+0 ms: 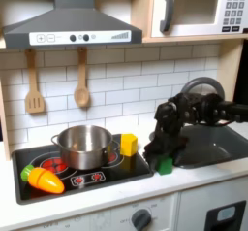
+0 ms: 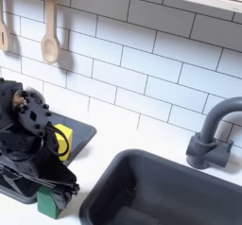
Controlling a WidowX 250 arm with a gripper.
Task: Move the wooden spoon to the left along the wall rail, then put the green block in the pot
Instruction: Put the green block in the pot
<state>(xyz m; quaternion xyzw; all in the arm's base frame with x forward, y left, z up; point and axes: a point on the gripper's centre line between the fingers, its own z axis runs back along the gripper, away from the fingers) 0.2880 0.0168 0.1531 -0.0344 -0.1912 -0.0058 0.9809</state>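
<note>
The wooden spoon [image 1: 81, 80] hangs bowl-down on the tiled wall, to the right of a flat wooden spatula [image 1: 35, 85]; the spoon [image 2: 50, 30] also hangs at the second exterior view's upper left. The steel pot [image 1: 83, 146] stands on the stove. The green block [image 1: 166, 164] rests on the counter just right of the stove's edge. My black gripper [image 1: 160, 157] is lowered right over it, fingers down around the green block [image 2: 49, 202]. The arm [image 2: 28, 144] hides how the fingers meet it.
A yellow block [image 1: 128, 144] sits on the stove between pot and gripper. A toy carrot [image 1: 44, 180] lies at the stove's front left. The dark sink [image 1: 218, 143] and its faucet [image 1: 203, 87] are at the first exterior view's right. A range hood [image 1: 73, 26] hangs overhead.
</note>
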